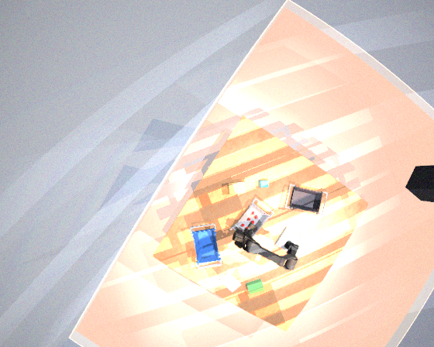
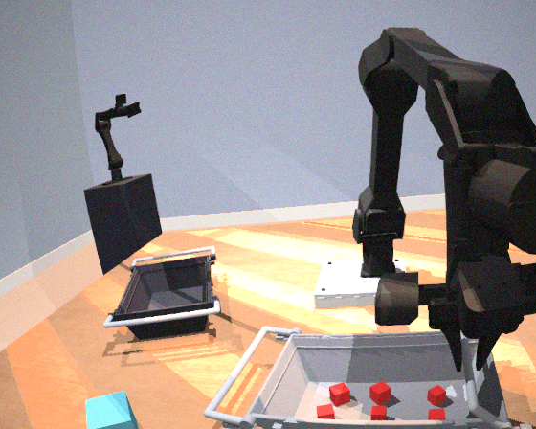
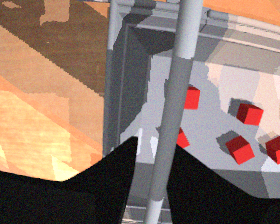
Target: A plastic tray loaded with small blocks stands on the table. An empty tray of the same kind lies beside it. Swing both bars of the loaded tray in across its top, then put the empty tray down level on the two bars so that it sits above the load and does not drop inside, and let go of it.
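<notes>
Exterior view, left to right: the dark tray [image 2: 167, 293] stands at 9 o'clock, upright on the table [image 2: 270, 259] with both its own bars out over its ends; judging by the task, this is the empty one, untouched. The loaded tray [image 2: 366, 378], grey with red blocks [image 2: 380, 393] on its floor, sits at 6 o'clock. Its left bar [image 2: 243, 364] is out past the end wall, not yet swung. At its right end the gripper [image 2: 471, 356] hangs with fingers pointing down over the right bar [image 2: 471, 390].

The wrist view shows that bar [image 3: 173, 116] running between the two dark fingertips, from 12 to 6 o'clock, lying over the tray's end and part of its floor. The jaws stand narrow, straddling the wire; I cannot tell whether they pinch it or only bracket it.

My judgement: early stage. One bar is partway in at best; the other bar, then lifting and setting the empty tray, remain.

From the top view the loaded tray [image 1: 253, 218] has its long axis running from 7 to 1 o'clock; the dark tray [image 1: 305, 198] lies at its 2 o'clock, well apart.
</notes>
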